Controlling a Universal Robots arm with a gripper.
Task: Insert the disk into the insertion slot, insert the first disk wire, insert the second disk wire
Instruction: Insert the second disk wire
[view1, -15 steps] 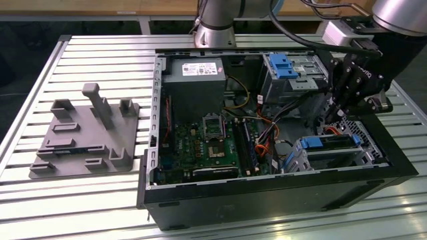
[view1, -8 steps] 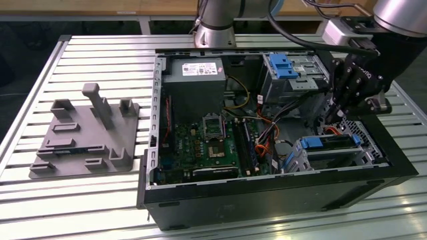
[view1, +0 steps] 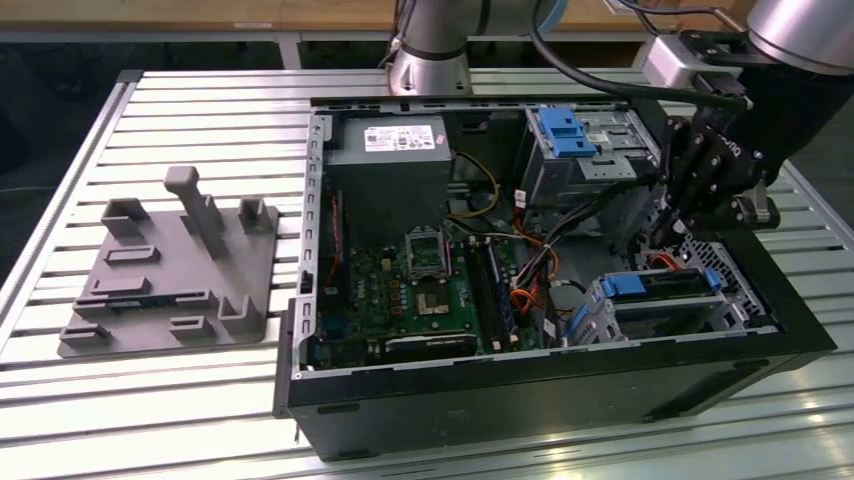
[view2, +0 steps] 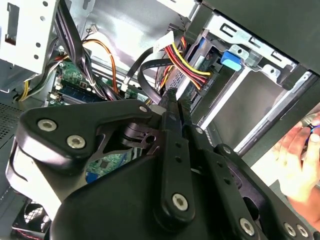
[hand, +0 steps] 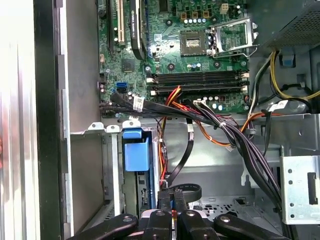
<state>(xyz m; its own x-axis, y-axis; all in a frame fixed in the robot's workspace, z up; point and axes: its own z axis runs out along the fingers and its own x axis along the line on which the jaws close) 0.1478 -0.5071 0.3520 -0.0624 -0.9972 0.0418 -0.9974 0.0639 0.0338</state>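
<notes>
Blue-framed silver disk (view1: 663, 287) sits in the low perforated insertion slot (view1: 731, 313); black end effector (hand: 172, 196) clamped on a black flat wire connector (hand: 167, 187), needing alignment.

open computer case on the table

the computer case (view1: 534, 300) sits toward the exterior view's right of the table (view1: 174, 400), a fixture plate (view1: 167, 270) to its left. inside, the disk (view1: 661, 287) lies in the insertion slot (view1: 674, 305) at the near right corner, the taller cage (view1: 587, 150) behind it, the motherboard (view1: 427, 290) left of both.
</notes>
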